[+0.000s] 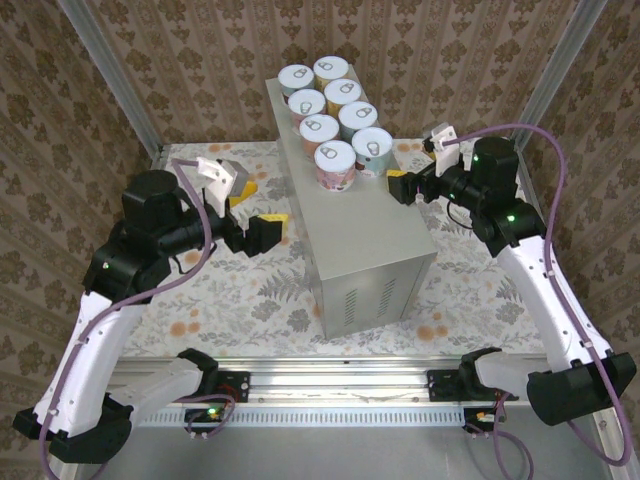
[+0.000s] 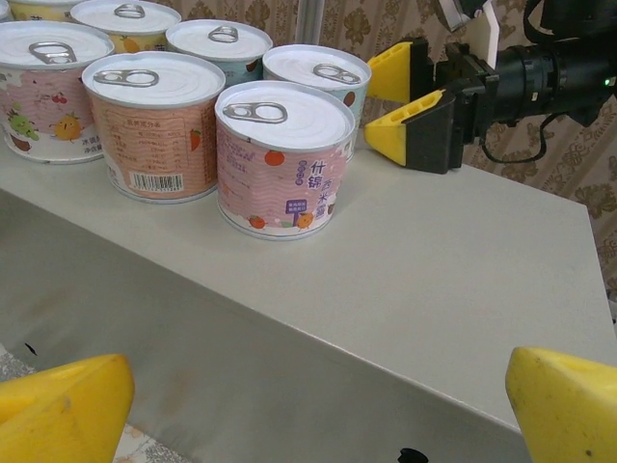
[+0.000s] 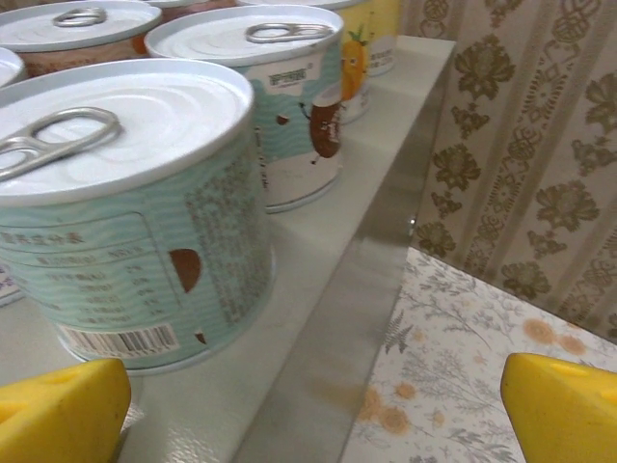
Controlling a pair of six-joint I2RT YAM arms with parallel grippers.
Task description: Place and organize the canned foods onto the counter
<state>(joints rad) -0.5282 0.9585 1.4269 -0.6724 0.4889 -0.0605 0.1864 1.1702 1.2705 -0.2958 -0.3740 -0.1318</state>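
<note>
Several canned foods stand upright in two rows on the far half of the counter [image 1: 372, 232], a tall light-grey metal box with vent slits on its near face. The nearest pair is a pink can [image 1: 335, 163] [image 2: 284, 159] and a pale blue can [image 1: 373, 150] [image 3: 135, 212]. My left gripper [image 1: 258, 210] [image 2: 318, 415] hangs open beside the counter's left wall, nothing between its yellow fingers. My right gripper [image 1: 400, 186] [image 3: 313, 415] is open at the counter's right edge, just short of the blue can, holding nothing. It also shows from the left wrist, as the right gripper [image 2: 384, 101] beyond the cans.
A floral cloth [image 1: 230, 300] [image 3: 463, 357] covers the floor around the counter. Patterned curtain walls [image 1: 190, 60] and metal frame posts [image 1: 115, 75] enclose the space. The near half of the counter top [image 2: 424, 260] is bare. A rail [image 1: 330, 385] runs along the near edge.
</note>
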